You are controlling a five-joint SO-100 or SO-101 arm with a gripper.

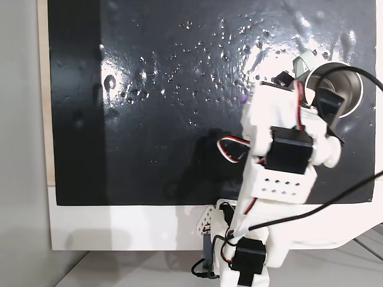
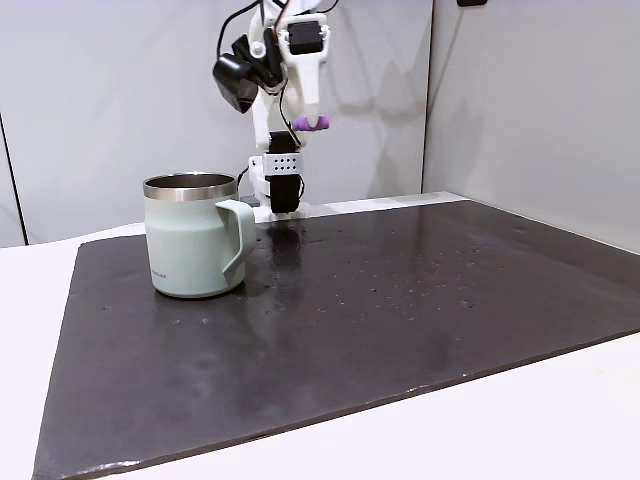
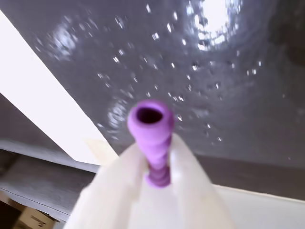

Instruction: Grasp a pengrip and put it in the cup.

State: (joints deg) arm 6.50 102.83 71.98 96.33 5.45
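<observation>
The light-purple ribbed pengrip (image 3: 151, 136) is pinched between my two white fingers (image 3: 126, 176), its open end pointing at the camera in the wrist view. In a fixed view the pengrip (image 2: 312, 123) hangs high above the black mat, held by my gripper (image 2: 308, 124), up and to the right of the cup (image 2: 192, 240). The pale grey-green cup stands upright on the mat with its handle toward the right. From above, the cup (image 1: 350, 89) is at the mat's right edge, partly behind the arm, and a sliver of the pengrip (image 1: 244, 99) peeks out beside the arm.
A shiny black mat (image 2: 380, 320) covers most of the white table (image 2: 520, 420). The arm's base (image 1: 251, 251) sits at the table's near edge in a fixed view, with cables (image 1: 335, 197) trailing to the right. Grey walls (image 2: 530, 100) stand behind the table.
</observation>
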